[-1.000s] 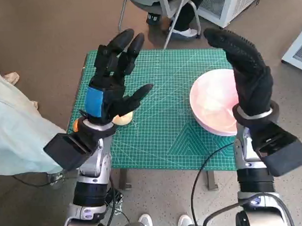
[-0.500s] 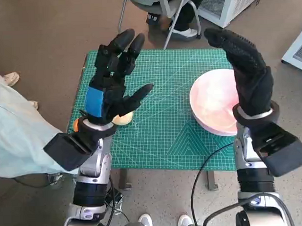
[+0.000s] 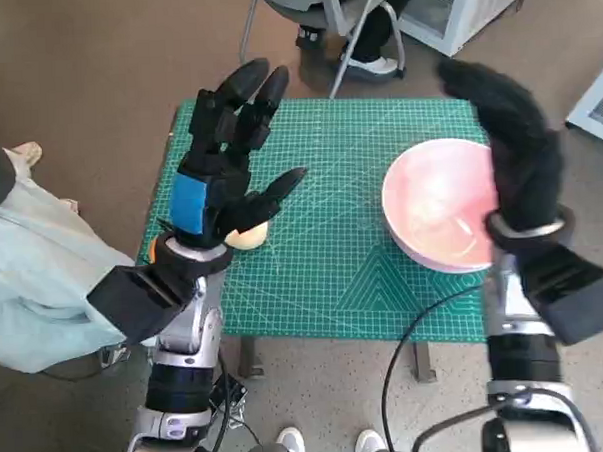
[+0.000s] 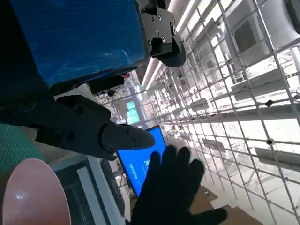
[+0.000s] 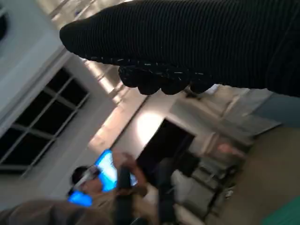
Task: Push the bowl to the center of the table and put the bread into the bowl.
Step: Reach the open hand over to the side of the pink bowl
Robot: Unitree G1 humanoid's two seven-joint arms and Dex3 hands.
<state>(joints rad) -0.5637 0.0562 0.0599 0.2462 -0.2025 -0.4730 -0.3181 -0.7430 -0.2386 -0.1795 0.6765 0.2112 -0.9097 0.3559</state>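
Bowl (image 3: pixel 436 218), pink, right of frame, just left of raised right hand (image 3: pixel 513 147); bread (image 3: pixel 246 235) under left hand (image 3: pixel 222 169). Both hands spread, holding nothing.

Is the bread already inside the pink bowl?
No. In the head view the round pale bread lies on the green mat beside the left hand, apart from the pink bowl.
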